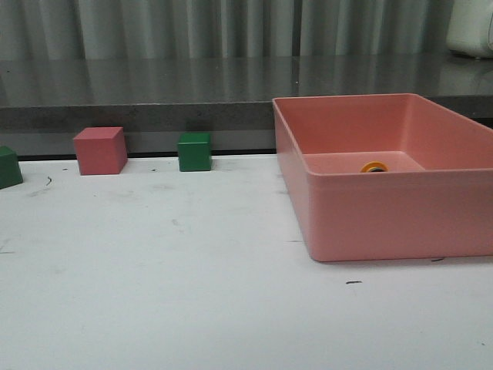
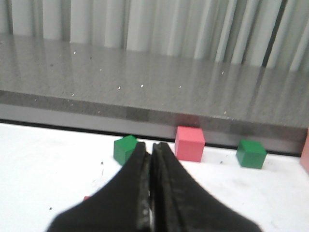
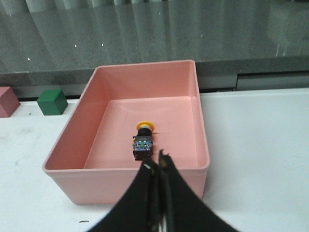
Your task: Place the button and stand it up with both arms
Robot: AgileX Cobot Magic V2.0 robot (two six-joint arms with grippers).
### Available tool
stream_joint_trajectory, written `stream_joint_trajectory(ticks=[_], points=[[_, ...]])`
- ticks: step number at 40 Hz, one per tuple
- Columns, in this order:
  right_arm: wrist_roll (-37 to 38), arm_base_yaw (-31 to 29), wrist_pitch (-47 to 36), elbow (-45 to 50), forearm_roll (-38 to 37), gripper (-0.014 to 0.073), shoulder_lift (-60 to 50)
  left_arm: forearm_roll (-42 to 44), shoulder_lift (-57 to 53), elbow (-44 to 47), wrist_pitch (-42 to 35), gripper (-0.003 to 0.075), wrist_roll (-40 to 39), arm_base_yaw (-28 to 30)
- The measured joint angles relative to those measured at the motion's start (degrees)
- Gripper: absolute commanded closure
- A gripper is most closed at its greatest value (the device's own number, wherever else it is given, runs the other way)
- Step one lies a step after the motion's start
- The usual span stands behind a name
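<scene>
A white, lightly scuffed tabletop [image 1: 177, 301] is filling the lower part of the front view, with a grey speckled ledge [image 1: 139, 92] and pale pleated curtains [image 1: 154, 27] running across the upper frame behind it. A pink bin [image 1: 385, 216] is sitting at the right of the frame, reaching past the right edge; the button [image 1: 374, 166] is lying inside it near the middle, only its yellow-orange cap showing over the rim — the right wrist view is showing it on its side on the bin floor, black base toward the camera. The left gripper [image 2: 152, 159] is pointing toward the ledge with its jaws pressed together, holding nothing. The right gripper [image 3: 159, 166] is hovering short of the bin's near wall, jaws likewise closed and empty. Along the table's back edge a pink cube [image 1: 100, 150] is standing between two green cubes [image 1: 194, 152] — the wide white stretch at lower left is lying open.
</scene>
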Motion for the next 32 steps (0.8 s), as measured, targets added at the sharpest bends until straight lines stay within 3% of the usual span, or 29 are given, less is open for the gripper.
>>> stream_joint_trajectory(ticks=[6,10,17,19,21,32], points=[[0.0,0.0,0.1,-1.9,0.0,0.0641,7.2,2.3,4.0,-1.3,0.9,0.0736,0.0,0.0],[0.0,0.0,0.1,-1.9,0.0,0.0518,8.4,2.5,4.1,-1.3,1.6,0.0648,0.0,0.0],[0.0,0.0,0.1,-1.9,0.0,0.0015,8.4,2.7,4.1,-1.3,2.4,0.0174,0.0,0.0],[0.0,0.0,0.1,-1.9,0.0,-0.0072,8.4,2.7,4.1,-1.3,2.4,0.0076,0.0,0.0],[0.0,0.0,0.1,-1.9,0.0,-0.0045,8.4,2.7,4.1,-1.3,2.4,0.0016,0.0,0.0],[0.0,0.0,-0.7,-2.5,0.0,-0.0036,14.9,3.4,4.1,-1.3,2.4,0.0051,0.0,0.0]])
